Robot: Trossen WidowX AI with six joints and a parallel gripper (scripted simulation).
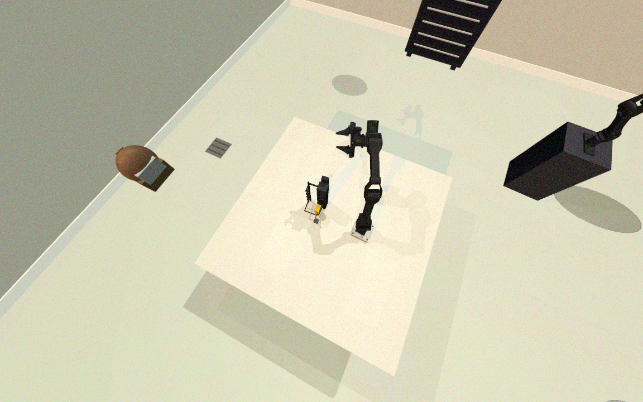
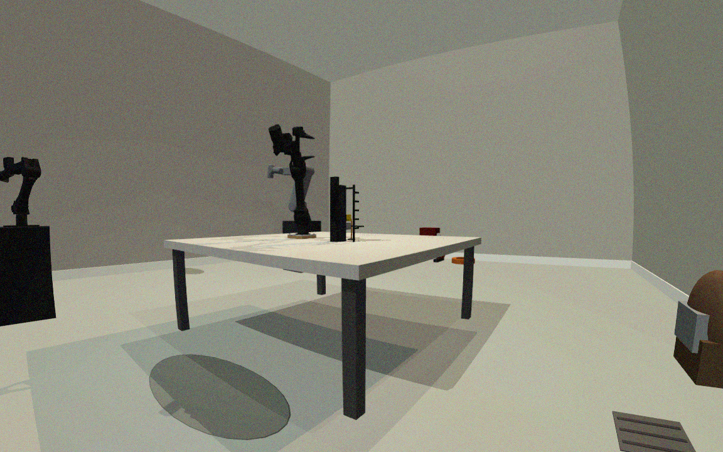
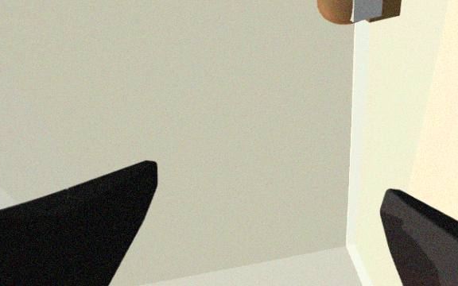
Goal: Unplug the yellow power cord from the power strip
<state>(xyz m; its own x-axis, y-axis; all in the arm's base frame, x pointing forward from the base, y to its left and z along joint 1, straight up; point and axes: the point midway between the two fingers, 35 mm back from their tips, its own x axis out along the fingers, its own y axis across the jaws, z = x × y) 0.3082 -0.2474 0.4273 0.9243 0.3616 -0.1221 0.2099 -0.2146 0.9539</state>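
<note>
On the pale table (image 1: 283, 280) (image 2: 274, 252), the yellow plug (image 1: 317, 208) (image 2: 348, 217) sits well below the wide-apart pincer (image 1: 336, 139) (image 2: 313, 147) (image 3: 269, 187).

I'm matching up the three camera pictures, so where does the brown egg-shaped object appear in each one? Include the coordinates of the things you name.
Top: the brown egg-shaped object (image 1: 131, 158) (image 2: 719, 306) (image 3: 334, 9) is left of the table, near the wall.
Exterior: far right, lower half.
Wrist: top edge, right of centre, cut off.
Shared landmark: the grey slab (image 1: 153, 170) (image 2: 690, 326) (image 3: 368, 9) beside it.
</note>
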